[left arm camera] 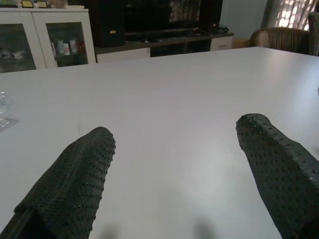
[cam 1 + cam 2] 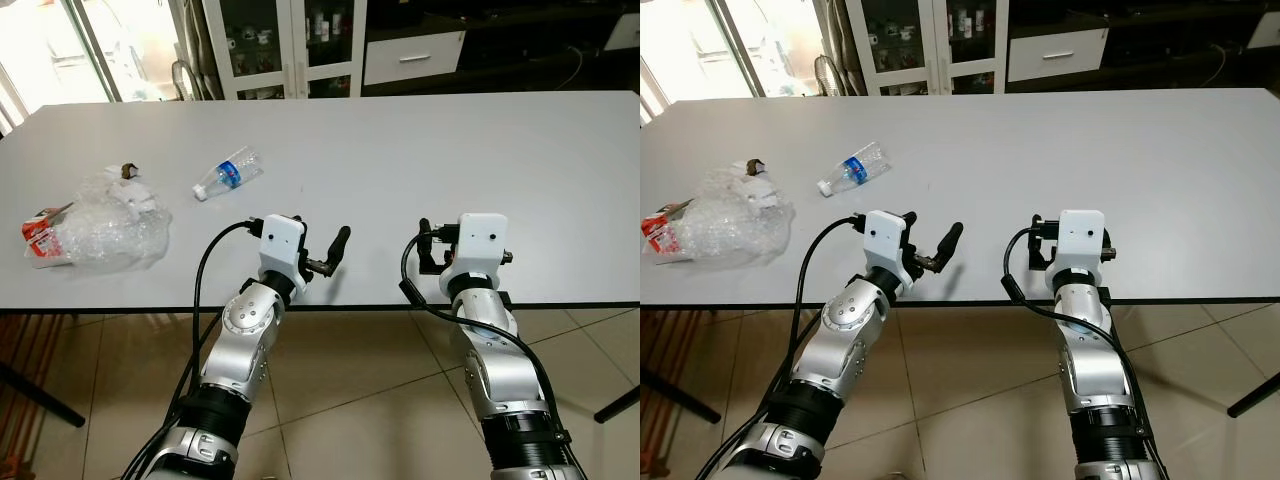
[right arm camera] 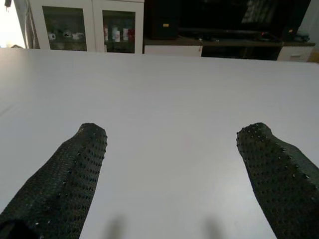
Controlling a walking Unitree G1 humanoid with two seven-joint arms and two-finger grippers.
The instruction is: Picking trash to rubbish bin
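On the white table [image 2: 450,150] the trash lies toward its left. A small clear plastic bottle [image 2: 227,177] with a blue label lies on its side. Further left sit a crumpled clear plastic bag [image 2: 105,225], a red and white carton [image 2: 40,238] tucked beside it, and a small brown scrap [image 2: 127,170]. My left gripper [image 1: 177,133] hovers open over the table's near edge, to the right of the bottle and nearer than it, with nothing between its fingers [image 2: 341,243]. My right gripper [image 3: 174,132] is open too, level with it over the near edge, further right.
A white cabinet with glass doors [image 2: 285,45] and a dark unit with a white drawer [image 2: 413,55] stand behind the table. A bright sliding door [image 2: 60,45] is at the back left. Tiled floor [image 2: 360,400] and black table legs [image 2: 40,395] lie below the near edge.
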